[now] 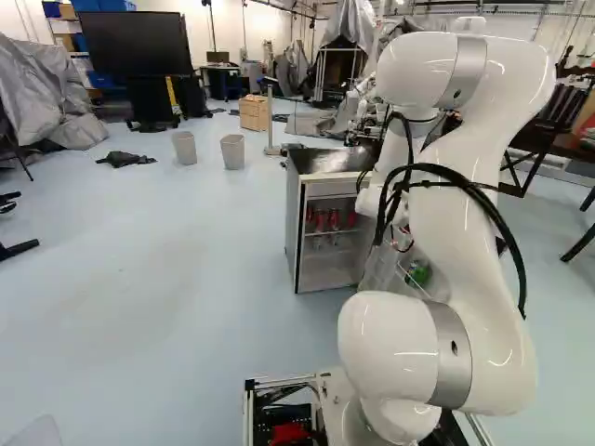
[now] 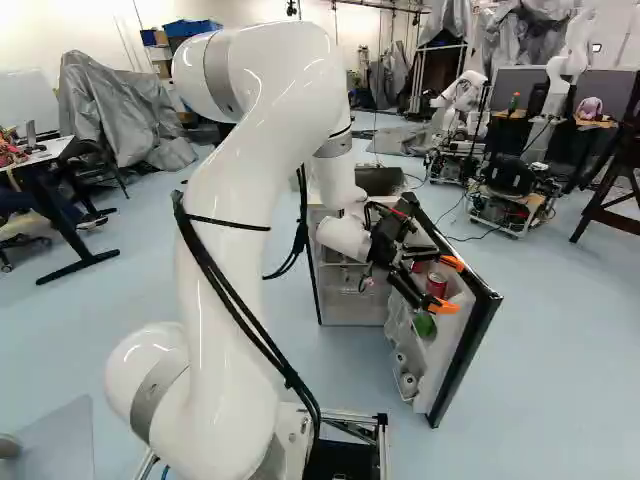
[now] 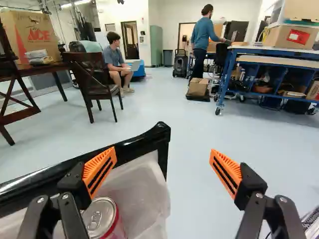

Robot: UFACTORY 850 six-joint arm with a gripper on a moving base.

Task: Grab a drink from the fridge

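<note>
Right base view: the fridge [image 2: 352, 310] stood near the middle, its door [image 2: 469, 345] already swung open to the right. Above the door's shelf hung the gripper [image 2: 448, 285], jaws wide apart, holding nothing. A red can [image 3: 102, 219] sat right of centre, below one finger; gripping and lifting apparently remained.

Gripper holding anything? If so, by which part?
Nothing held: the gripper is open; the red can is near one of its fingers, not between them.

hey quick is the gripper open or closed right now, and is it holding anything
Gripper: open, holding nothing; a can is near one finger.
</note>
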